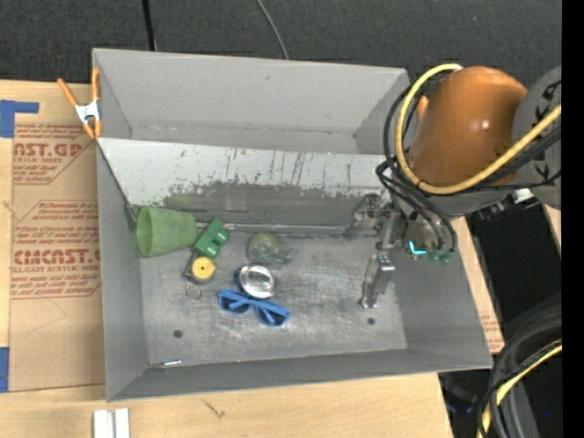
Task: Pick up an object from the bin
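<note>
we find the gripper (370,296) over bare floor at the bin's (436,331) right; we cannot tell its jaws' state. blue sunglasses (255,307) lie against the round silver disc, long axis left-right.

Grey metal bin (274,89): walls matt; floor scuffed and scratched; back wall worn in streaks.
Green plastic cup (165,231), left of frame: smooth, slightly translucent.
Green plastic block (212,237): smooth, matt.
Small yellow round piece (202,268): smooth, looks plastic.
Round silver metal disc (257,281), lower centre: bright, reflective.
Blue plastic sunglasses (255,306): glossy.
Orange domed cover (461,126), upper right: smooth, glossy.
Gripper (370,301): bare grey metal.
</note>
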Controlling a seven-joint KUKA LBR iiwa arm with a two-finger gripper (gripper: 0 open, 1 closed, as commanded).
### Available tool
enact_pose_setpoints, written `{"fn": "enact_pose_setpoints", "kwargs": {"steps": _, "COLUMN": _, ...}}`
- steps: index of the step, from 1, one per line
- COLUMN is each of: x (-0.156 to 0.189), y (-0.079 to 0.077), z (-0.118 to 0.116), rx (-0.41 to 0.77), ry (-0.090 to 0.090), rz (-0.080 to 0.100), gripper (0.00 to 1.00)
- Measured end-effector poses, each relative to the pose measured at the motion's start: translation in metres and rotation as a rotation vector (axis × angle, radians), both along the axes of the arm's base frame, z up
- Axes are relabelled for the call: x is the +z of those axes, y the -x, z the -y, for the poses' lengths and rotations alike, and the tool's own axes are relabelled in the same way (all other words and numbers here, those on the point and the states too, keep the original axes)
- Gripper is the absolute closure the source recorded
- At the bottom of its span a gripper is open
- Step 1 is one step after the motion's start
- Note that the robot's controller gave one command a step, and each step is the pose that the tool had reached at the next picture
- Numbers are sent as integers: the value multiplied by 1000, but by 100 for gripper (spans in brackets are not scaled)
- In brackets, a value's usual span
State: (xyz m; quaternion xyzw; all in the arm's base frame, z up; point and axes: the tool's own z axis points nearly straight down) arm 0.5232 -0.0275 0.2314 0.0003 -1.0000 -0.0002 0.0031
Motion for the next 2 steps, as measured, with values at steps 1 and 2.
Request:
{"fn": "enact_pose_setpoints", "kwargs": {"steps": 1, "x": -152, "y": 14, "z": -58, "rx": 207, "ry": -2, "rz": 1, "gripper": 0}}
{"fn": "enact_pose_setpoints", "kwargs": {"steps": 2, "x": -159, "y": 14, "z": -122, "rx": -21, "ry": -1, "rz": 15, "gripper": 0}}
